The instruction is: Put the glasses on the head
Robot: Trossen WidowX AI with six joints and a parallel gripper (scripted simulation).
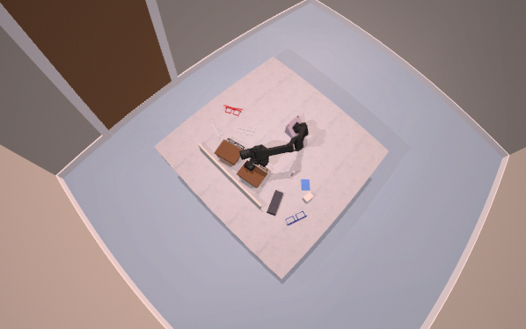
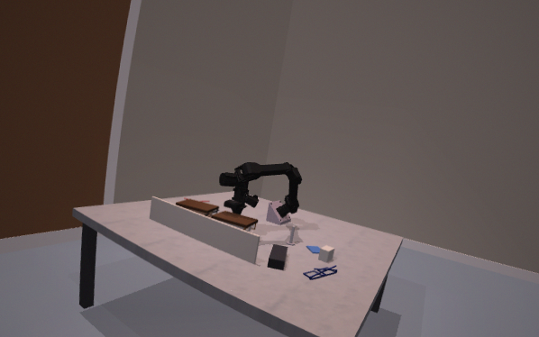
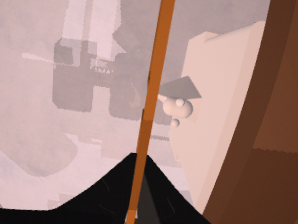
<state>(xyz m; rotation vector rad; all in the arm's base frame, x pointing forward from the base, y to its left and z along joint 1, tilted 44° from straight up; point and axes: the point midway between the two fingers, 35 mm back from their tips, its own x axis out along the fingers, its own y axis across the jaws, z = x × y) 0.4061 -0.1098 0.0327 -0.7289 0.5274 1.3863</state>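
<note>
My gripper [image 3: 139, 160] is shut on the tortoiseshell glasses [image 3: 159, 60], an orange-brown bar edge-on in the wrist view. In the top and exterior views its fingertips are hidden among dark arm parts near the right-hand head. The cream display head [image 3: 220, 95] is close on the right in the wrist view; its brown top shows in the top and exterior views [image 1: 252, 175] [image 2: 235, 219]. One pale nose pad overlaps the head's nose [image 3: 178, 109] in view, the other shows just below it. Contact cannot be told. Temples, ears and green tag are hidden. The other head [image 1: 229, 152] [image 2: 196, 205] stands to the left.
A low wall [image 1: 230, 177] [image 2: 205, 232] runs behind the heads. A dark thin frame [image 1: 238, 145] is at the other head. Red glasses [image 1: 233, 108], blue glasses [image 1: 295, 218] [image 2: 320, 273], a black case [image 1: 274, 202] [image 2: 278, 257], a blue cloth [image 1: 305, 185] and a pale block [image 1: 308, 197] [image 2: 326, 253] lie around.
</note>
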